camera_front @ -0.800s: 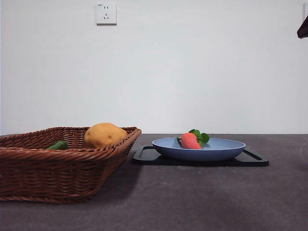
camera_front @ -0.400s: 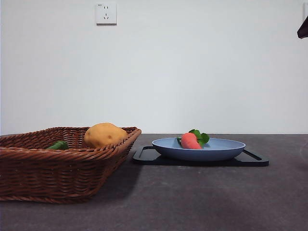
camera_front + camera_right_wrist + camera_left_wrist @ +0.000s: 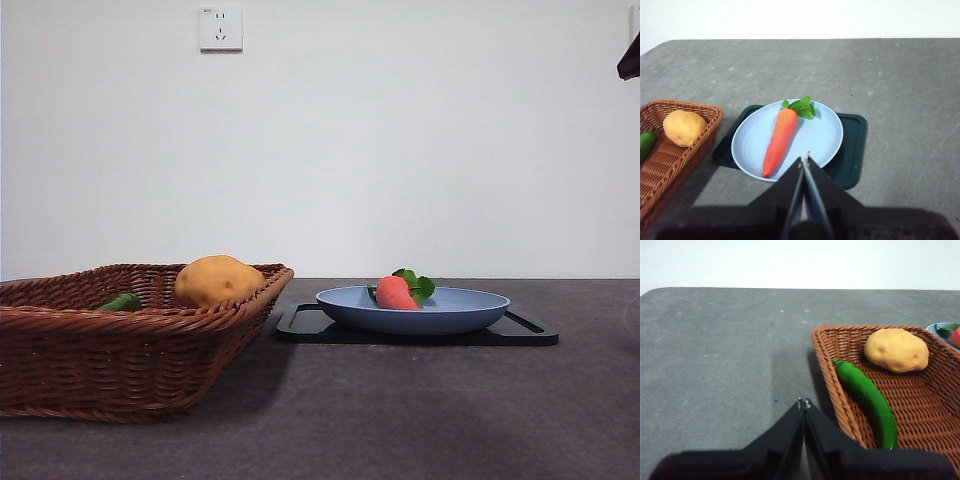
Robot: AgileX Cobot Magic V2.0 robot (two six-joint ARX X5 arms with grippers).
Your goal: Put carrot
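Both jaws clenched, empty | carrot (image 3: 780, 141) lies on blue plate (image 3: 822, 137)

This looks like a robot test room or lab bench set up as a mock kitchen. A bare white wall (image 3: 400, 150) stands behind the grey speckled table (image 3: 420, 410), with only a white wall socket (image 3: 221, 28) high above the wicker basket (image 3: 120, 345). The food is toy produce: a potato (image 3: 215, 280) and a green pepper (image 3: 867, 402) in the basket, and a carrot (image 3: 780, 140) on a blue plate (image 3: 822, 137) over a dark tray (image 3: 852, 155) just beside the basket.
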